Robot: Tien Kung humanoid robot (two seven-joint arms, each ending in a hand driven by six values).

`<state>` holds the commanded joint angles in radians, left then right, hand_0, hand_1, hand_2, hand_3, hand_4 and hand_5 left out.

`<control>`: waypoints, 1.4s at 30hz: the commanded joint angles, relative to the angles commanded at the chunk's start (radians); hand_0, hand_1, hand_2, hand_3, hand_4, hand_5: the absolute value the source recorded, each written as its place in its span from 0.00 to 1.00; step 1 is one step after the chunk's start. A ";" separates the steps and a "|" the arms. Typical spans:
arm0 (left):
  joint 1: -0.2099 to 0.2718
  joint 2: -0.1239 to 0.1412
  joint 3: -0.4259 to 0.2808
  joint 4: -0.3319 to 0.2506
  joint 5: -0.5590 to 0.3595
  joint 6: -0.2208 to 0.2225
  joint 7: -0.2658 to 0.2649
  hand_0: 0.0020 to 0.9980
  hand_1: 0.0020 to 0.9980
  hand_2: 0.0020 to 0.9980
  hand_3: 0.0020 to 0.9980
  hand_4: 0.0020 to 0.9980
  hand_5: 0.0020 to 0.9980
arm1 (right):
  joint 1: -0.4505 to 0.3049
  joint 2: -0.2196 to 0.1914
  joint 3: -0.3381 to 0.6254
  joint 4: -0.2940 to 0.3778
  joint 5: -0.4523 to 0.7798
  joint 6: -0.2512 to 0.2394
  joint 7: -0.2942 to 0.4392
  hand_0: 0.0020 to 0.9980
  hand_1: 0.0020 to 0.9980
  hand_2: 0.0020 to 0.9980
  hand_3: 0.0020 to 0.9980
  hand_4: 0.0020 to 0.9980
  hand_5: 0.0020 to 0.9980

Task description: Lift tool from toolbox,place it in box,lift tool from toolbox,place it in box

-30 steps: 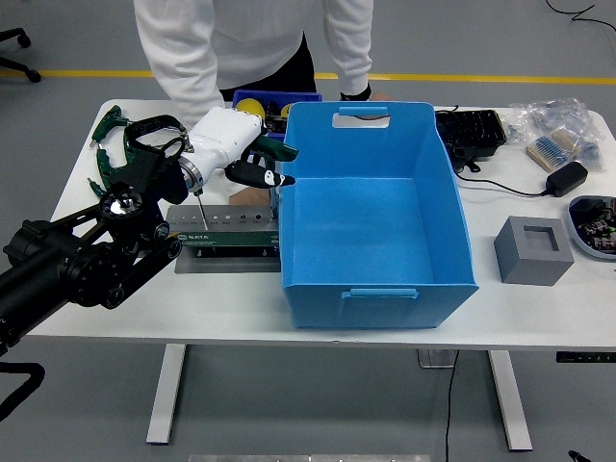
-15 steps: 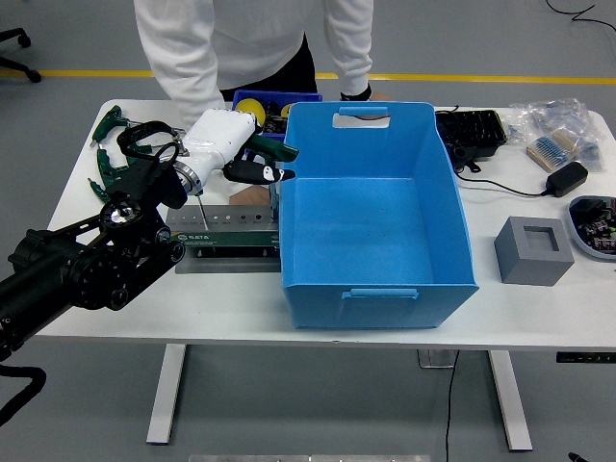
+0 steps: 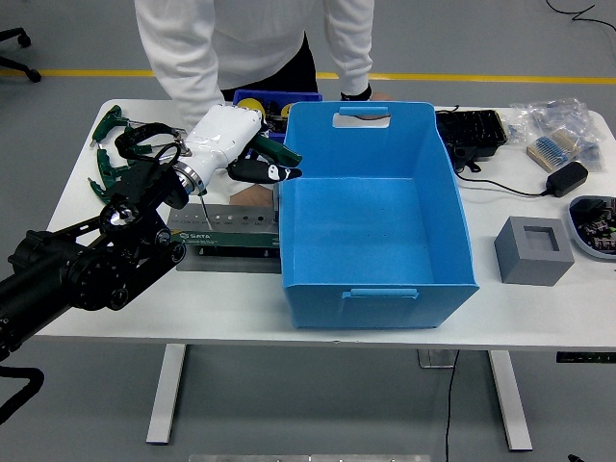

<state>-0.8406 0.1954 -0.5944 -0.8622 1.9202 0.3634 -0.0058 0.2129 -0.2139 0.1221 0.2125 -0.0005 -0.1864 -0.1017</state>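
Leftmost, green-handled hex keys lie near the far-left corner of the white tabletop (image 3: 231, 298). Left arm (image 3: 77, 265), black, enters from the lower left and reaches over the tabletop; its white robot hand (image 3: 226, 144) has fingers curled round a green-and-black tool handle (image 3: 269, 164). A thin metal shaft (image 3: 201, 205) points down from the hand toward the toolbox (image 3: 226, 234), a dark green tray with a row of holes along its top, set just beside the left wall of the box. Whether the shaft tip touches the tray cannot be told.

Blue box (image 3: 375, 207) stands centre, open-topped; its interior shows only bare floor. Behind it, a small dark blue bin (image 3: 272, 99) with a yellow item inside; a person in white stands at the far edge.

Right of the box: a black case (image 3: 469, 135), a grey foam block (image 3: 533, 250) with a square recess, a black adapter (image 3: 566, 178), bagged parts (image 3: 563, 130).
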 joint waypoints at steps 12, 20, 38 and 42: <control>-0.014 0.029 -0.032 -0.053 0.013 0.005 -0.001 0.18 0.00 0.01 0.00 0.81 0.62 | 0.003 -0.001 -0.007 -0.002 0.013 0.000 0.002 0.70 0.70 0.74 0.60 0.83 0.73; -0.032 0.062 -0.052 -0.125 0.021 -0.031 0.018 0.18 0.00 0.01 0.00 0.78 0.59 | 0.002 -0.001 -0.007 -0.003 0.014 0.000 0.002 0.70 0.70 0.74 0.60 0.83 0.73; -0.131 0.137 -0.089 -0.286 -0.011 -0.128 0.058 0.18 0.00 0.01 0.00 0.75 0.54 | -0.001 -0.001 -0.006 -0.004 0.016 0.000 0.002 0.70 0.70 0.74 0.60 0.83 0.72; -0.156 0.142 -0.103 -0.333 -0.011 -0.135 0.065 0.18 0.00 0.01 0.00 0.75 0.54 | -0.002 -0.002 -0.006 -0.004 0.015 0.000 0.002 0.70 0.70 0.74 0.60 0.83 0.73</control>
<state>-0.9967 0.3378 -0.6970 -1.1955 1.9097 0.2282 0.0587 0.2109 -0.2157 0.1164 0.2085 0.0145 -0.1862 -0.1000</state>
